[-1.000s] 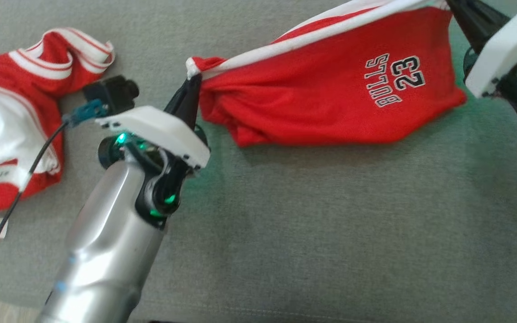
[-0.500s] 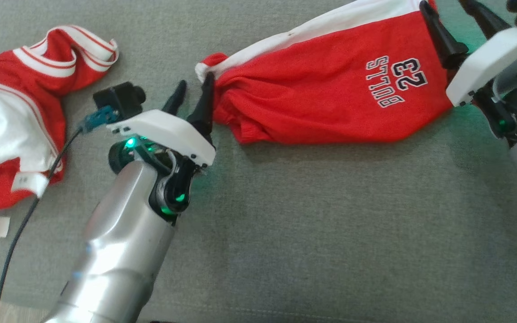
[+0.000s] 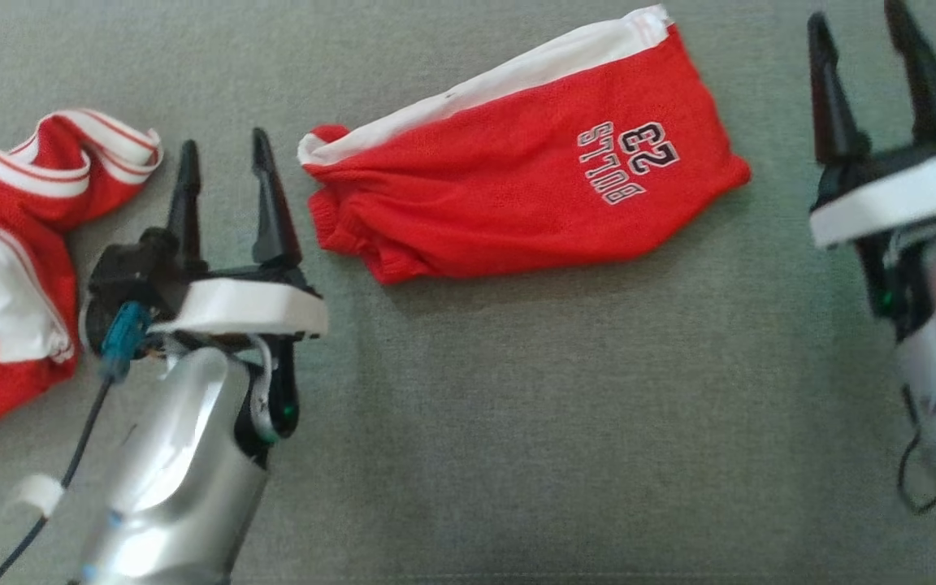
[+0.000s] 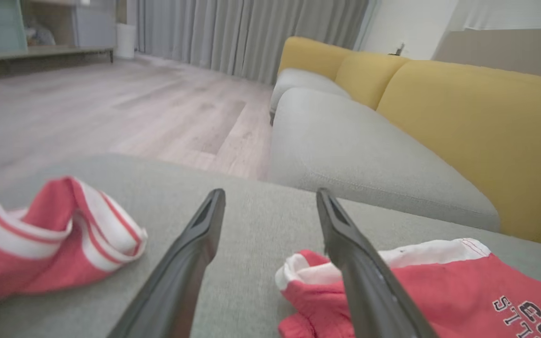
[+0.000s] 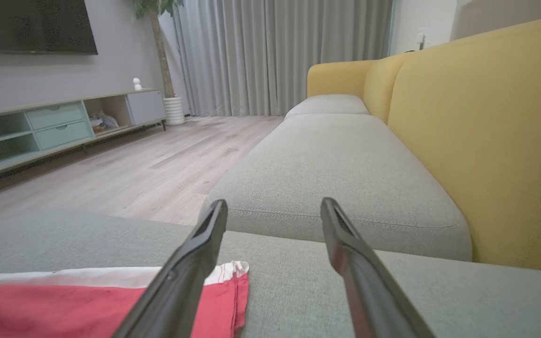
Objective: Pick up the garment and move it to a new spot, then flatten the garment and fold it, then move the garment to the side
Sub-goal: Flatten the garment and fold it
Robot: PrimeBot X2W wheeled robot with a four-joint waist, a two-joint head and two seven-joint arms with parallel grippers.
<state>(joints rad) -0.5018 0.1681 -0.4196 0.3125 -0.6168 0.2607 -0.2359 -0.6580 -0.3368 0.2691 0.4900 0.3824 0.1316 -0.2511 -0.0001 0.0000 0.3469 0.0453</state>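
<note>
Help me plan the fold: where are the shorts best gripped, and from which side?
Probably the two ends of the white band on the shorts: left gripper from the left onto the bunched end, right gripper from the right onto the flat corner. The band is a straight edge, and each open gripper stands on that side.

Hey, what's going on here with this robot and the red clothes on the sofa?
A two-armed robot is tidying clothes on a grey sofa cushion. The red Bulls shorts lie on the cushion between its arms. The left gripper and the right gripper are both open, one near each end of the shorts, holding nothing. A second red and white garment lies crumpled off to the robot's left.
</note>
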